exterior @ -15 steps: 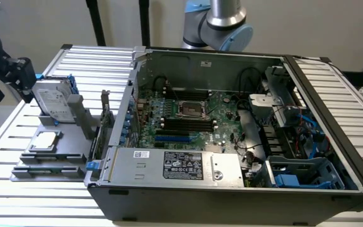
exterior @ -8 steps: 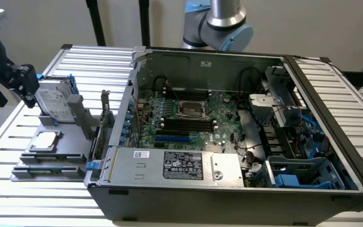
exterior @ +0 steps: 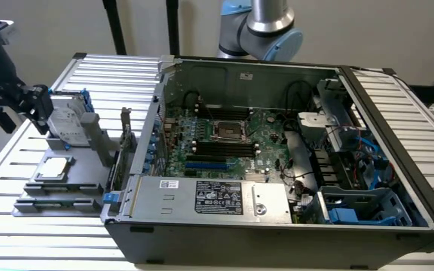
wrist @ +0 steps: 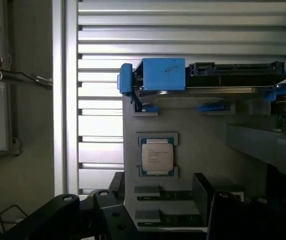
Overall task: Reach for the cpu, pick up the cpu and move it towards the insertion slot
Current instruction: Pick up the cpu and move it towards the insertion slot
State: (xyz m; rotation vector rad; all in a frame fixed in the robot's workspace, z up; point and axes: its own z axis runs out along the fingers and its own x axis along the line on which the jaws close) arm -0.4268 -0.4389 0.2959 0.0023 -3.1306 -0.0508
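The cpu [exterior: 53,168] [wrist: 157,155], a small square chip with a silvery top, lies flat in a recess of the grey holder plate [exterior: 89,164] at the exterior view's left. My gripper [exterior: 22,107] [wrist: 150,220] hangs above and off to the left of it, open, with nothing between its dark fingers [wrist: 62,212]. The insertion slot [exterior: 230,131], a square socket with a metal frame and dark centre, sits on the motherboard inside the open computer case, well to the right of the cpu.
A silver hard drive in a blue bracket [exterior: 70,121] [wrist: 208,80] stands upright on the holder plate just behind the cpu. The case wall [exterior: 145,141] rises between the plate and the motherboard. Cables and a power supply [exterior: 217,197] crowd the case. A slatted metal table [exterior: 111,73] carries everything.
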